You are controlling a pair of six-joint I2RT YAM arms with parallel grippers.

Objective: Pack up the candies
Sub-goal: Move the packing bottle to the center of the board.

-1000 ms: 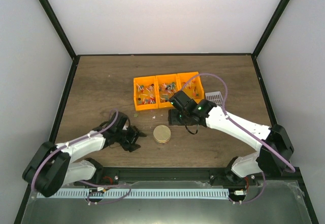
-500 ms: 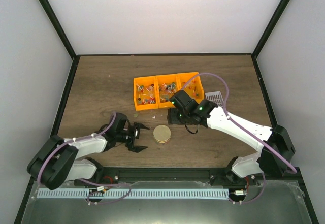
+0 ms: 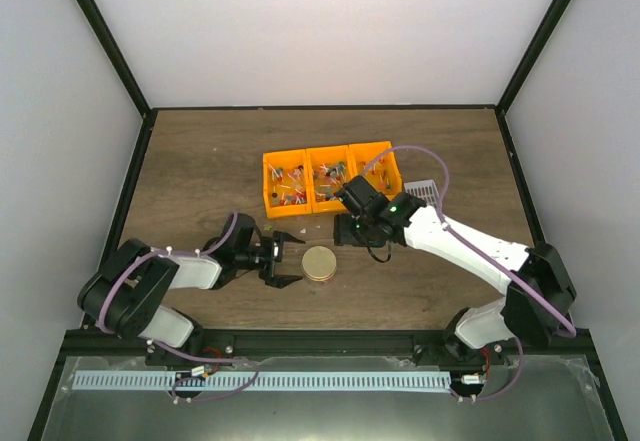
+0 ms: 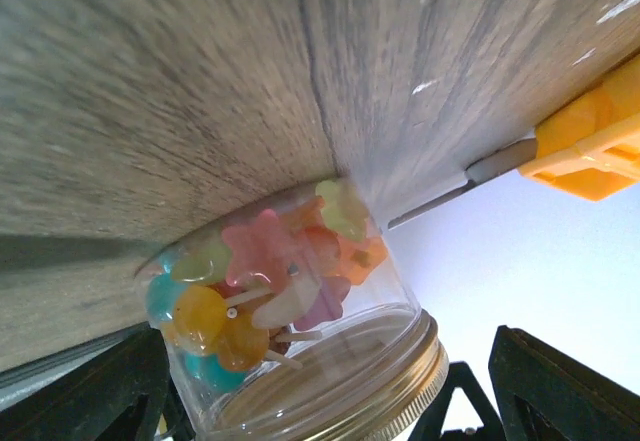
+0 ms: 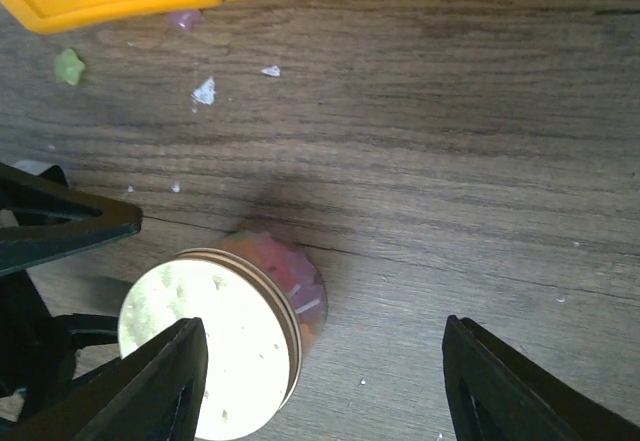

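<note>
Just ahead of spread left fingers [image 4: 575,393], candies [image 4: 270,281] in lidded jar [image 4: 350,386], ungripped

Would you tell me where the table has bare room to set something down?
Bare: the strip between the orange bins and the back wall, the far left corner of the table, and the front edge between the jar and the right arm. Crowded: the middle, where bins, jar, left claw and right claw gather.

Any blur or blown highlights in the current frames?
Left wrist: wood table smeared with blur, jar fairly sharp, background washed out. Right wrist: sharp, gold lid glares near white. Top external: even light, crisp.
</note>
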